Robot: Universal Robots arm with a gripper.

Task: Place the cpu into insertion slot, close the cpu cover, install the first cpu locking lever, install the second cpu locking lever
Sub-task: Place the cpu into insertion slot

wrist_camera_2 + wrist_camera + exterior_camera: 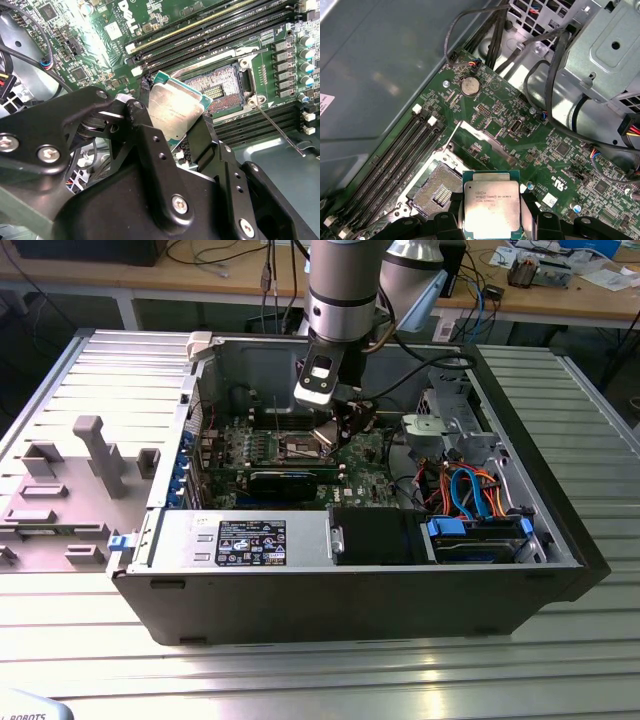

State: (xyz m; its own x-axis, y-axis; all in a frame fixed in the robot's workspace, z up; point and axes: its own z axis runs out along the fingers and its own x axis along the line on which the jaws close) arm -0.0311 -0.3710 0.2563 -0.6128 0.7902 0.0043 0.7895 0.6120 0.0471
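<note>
cpu (491,207) sits clamped btwn the fingers of the gripper (491,222), jaws narrow and closed on two opposite edges of the chip, silvery top facing the first wrist cam. it hangs just beside the insertion slot (437,192), not seated. in the second wrist view the chip looks tilted and overlaps the slot's near edge. slot is bare: dark centre w/ pin field showing, silvery rim round it. cpu cover (485,142) is lifted off the slot, standing beyond it. a thin lever rod (277,127) runs slantwise beside the slot in the second wrist view. long black memory slots (210,30) run alongside on the green board (560,165), w/ a round coin battery (470,86) further out. in the exterior view the arm (342,290) reaches down into an open pc case (330,605) on a ribbed metal table (300,680). black card (285,483) lies just in front of the slot, w/ a labelled power supply (245,540) nearer the cam. blue and orange cables (470,495) sit toward the exterior view's right. grey plastic fixture (90,455) is on the exterior view's left.
</note>
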